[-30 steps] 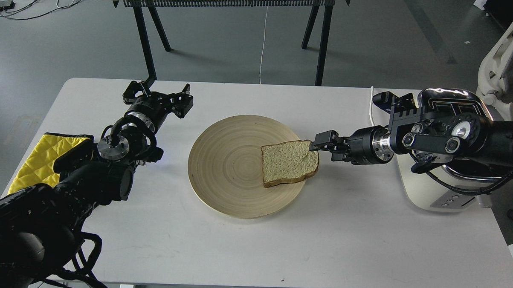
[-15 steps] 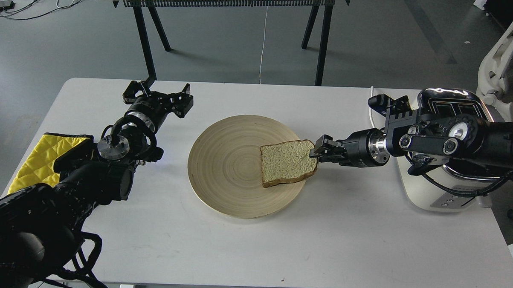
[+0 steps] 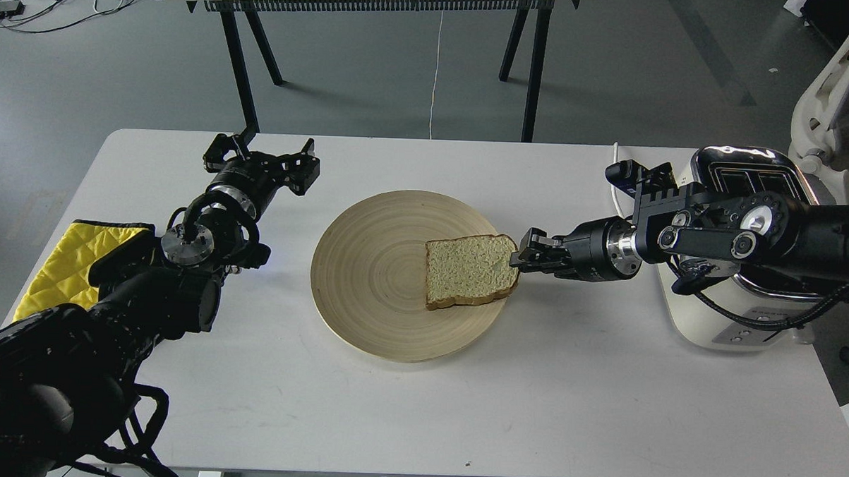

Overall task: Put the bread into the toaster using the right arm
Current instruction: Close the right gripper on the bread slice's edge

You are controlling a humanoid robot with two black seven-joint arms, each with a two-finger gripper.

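Bread (image 3: 471, 270) flat on wooden plate (image 3: 365, 314), well left of toaster (image 3: 741, 256). Right gripper (image 3: 519, 258) at slice's toaster-side crust; jaws appear partly open at that edge. Left gripper (image 3: 261, 159) idle, jaws released. Judgement: grasp underway; lift, carry, slot insertion remain.

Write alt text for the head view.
The right gripper touches the right edge of the bread, which lies on a round wooden plate mid-table. The toaster stands far right behind that arm; the left gripper hovers open beside a yellow cloth.
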